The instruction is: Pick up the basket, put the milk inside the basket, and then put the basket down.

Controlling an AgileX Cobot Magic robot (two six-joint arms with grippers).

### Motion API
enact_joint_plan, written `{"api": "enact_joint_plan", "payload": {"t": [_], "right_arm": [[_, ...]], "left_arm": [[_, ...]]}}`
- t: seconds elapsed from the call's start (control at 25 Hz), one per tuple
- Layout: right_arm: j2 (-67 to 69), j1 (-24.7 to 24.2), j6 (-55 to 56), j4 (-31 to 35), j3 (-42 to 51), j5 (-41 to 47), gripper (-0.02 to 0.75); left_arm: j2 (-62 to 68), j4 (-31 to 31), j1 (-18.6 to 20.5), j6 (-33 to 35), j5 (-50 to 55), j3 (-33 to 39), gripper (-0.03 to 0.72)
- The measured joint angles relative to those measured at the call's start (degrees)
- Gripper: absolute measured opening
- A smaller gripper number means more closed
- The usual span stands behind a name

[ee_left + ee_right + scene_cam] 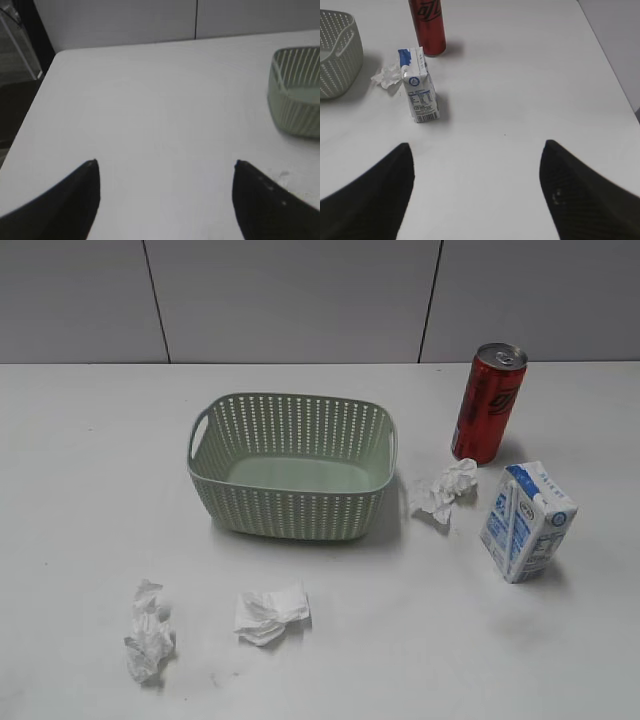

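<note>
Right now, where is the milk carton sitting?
In the exterior view the milk stands upright on the table's right side, in front of the red can, with a crumpled tissue between it and the basket.

Basket (291, 466): pale sage-green plastic, rounded-rect., perforated woven-look walls, cut-out handle slot at each end. Upright on white surface (80, 490), approx. centre, nothing inside.

Milk (526, 521): small white/blue gable-top carton w/ blue print, barcode low on one face. Stands upright on surface, well apart from basket, to its right and nearer the camera.
</note>
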Motion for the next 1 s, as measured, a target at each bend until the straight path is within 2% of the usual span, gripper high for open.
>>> {"api": "enact_joint_plan", "payload": {"t": [0.28, 0.52, 0.64, 0.88, 1.0], "right_arm": [[0.0, 0.0, 0.0, 0.0, 0.0, 0.0, 0.588], [0.0, 0.0, 0.0, 0.0, 0.0, 0.0, 0.588], [0.0, 0.0, 0.0, 0.0, 0.0, 0.0, 0.588], [0.0, 0.0, 0.0, 0.0, 0.0, 0.0, 0.588], [0.0, 0.0, 0.0, 0.0, 0.0, 0.0, 0.588]], "left_arm": [[20.3, -7.9, 0.0, 0.4, -13.7, -4.4, 0.605], [42.5, -13.1, -0.7, 4.5, -14.1, -15.5, 0.598], [53.1, -13.9, -3.6, 4.9, -11.4, -23.0, 0.596], [72.2, -13.9, -13.4, 4.9, -6.8, -37.0, 0.594], [80.6, -13.9, -16.7, 4.7, -4.7, -42.4, 0.594]]}}
